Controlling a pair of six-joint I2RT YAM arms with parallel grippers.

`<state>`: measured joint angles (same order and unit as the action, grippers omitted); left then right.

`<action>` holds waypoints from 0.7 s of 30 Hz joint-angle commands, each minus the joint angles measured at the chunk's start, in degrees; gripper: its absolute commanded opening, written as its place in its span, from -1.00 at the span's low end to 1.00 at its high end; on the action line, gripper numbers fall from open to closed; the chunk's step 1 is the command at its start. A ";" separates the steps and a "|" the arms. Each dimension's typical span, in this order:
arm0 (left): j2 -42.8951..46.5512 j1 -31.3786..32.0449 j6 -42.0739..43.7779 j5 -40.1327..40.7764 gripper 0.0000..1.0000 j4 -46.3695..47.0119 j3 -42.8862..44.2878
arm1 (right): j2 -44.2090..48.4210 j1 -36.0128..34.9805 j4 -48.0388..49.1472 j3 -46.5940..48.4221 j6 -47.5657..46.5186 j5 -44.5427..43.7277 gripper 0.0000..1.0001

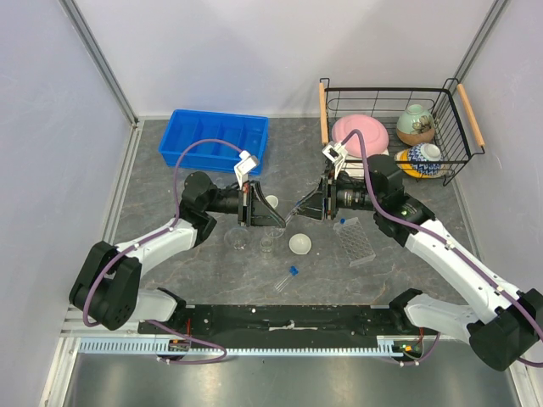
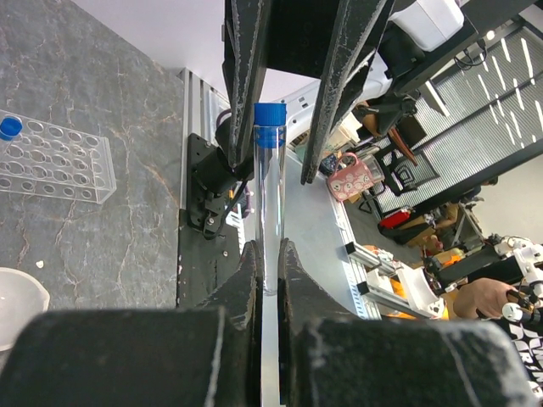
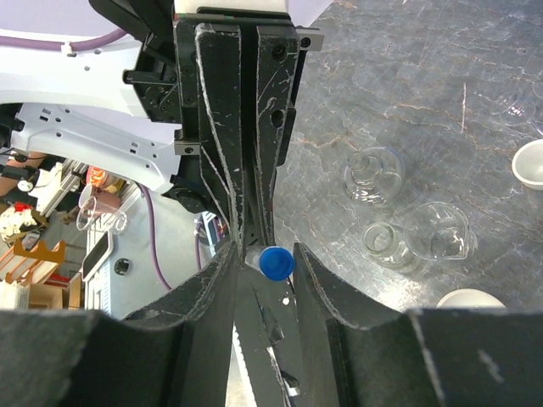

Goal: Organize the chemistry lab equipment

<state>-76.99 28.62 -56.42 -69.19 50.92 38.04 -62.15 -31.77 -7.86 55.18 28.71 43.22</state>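
One tube (image 2: 270, 212), blue-capped, in the air between both arms above the middle of the table (image 1: 221, 275). Clear end pinched tight in the left gripper (image 2: 268, 253). Capped end between the narrow-set fingers of the right gripper (image 3: 265, 251), a gap on one side, not clamped. Flat on the table near the edge midway between the bases, a second tube (image 1: 285, 278). Upright in a corner of the rack (image 1: 356, 244), right of centre, a third tube (image 1: 342, 221). Below the grippers: flask (image 3: 373, 174), two beakers (image 3: 437, 233), two white dishes (image 1: 299, 243).

Blue-capped clear tube (image 2: 270, 203), grey marbled table (image 2: 85, 127), blue bin (image 1: 204, 136).
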 commanded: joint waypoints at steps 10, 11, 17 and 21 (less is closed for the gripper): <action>0.79 0.12 -1.50 -1.04 -0.96 2.70 -0.95 | 0.19 -0.40 0.30 2.21 -1.81 -2.00 -0.38; 0.88 0.12 -1.58 -0.95 -0.96 2.70 -1.04 | 0.27 -0.31 0.12 2.39 -2.08 -2.35 -0.38; 0.88 0.38 -1.50 -0.86 -0.96 2.44 -1.13 | 0.10 -0.31 -0.58 3.00 -2.34 -2.44 -0.62; 0.62 0.65 -0.01 -0.25 -0.83 -0.02 -1.04 | 0.10 -0.31 -1.37 3.27 -2.87 -2.88 -0.92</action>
<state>-76.99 28.84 -56.58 -69.25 51.40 37.10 -62.48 -32.03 -9.37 55.70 28.23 41.89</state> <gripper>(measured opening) 0.054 0.133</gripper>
